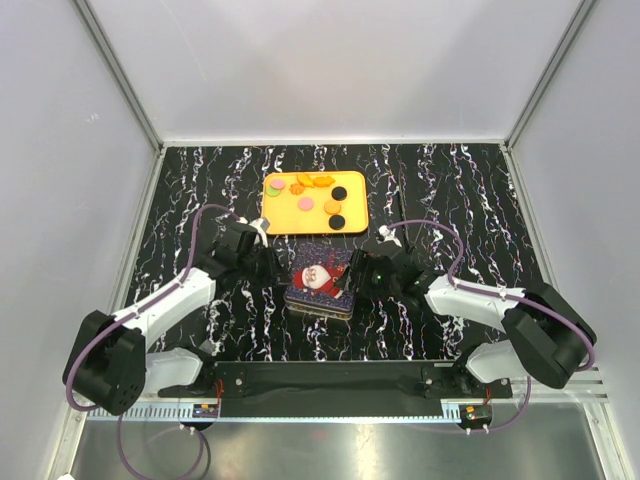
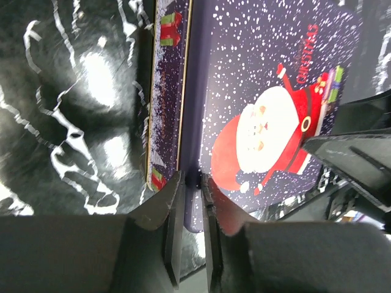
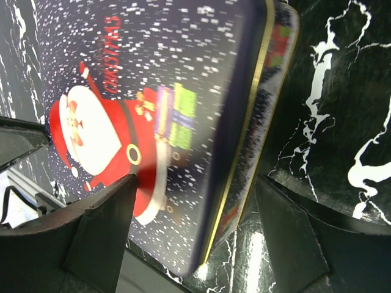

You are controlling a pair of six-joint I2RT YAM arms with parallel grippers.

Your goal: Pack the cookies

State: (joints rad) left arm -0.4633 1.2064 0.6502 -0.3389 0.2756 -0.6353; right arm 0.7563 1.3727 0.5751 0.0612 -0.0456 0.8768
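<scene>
The cookies (image 1: 332,207) lie on an orange tray (image 1: 290,218) at the back: round orange, pink, green and black pieces. A dark blue Christmas tin (image 1: 320,283) with a Santa lid (image 2: 269,91) sits between my grippers. My left gripper (image 2: 192,180) is shut on the left rim of the lid, with the tin's side wall (image 2: 165,91) just left of it; in the top view it (image 1: 283,272) is at the tin's left edge. My right gripper (image 3: 197,183) is open, straddling the lid's right rim (image 3: 244,122); in the top view it (image 1: 350,275) is at the tin's right edge.
The black marbled table (image 1: 460,200) is enclosed by white walls on three sides. The tray stands just behind the tin. A thin dark stick (image 1: 401,205) lies to the right of the tray.
</scene>
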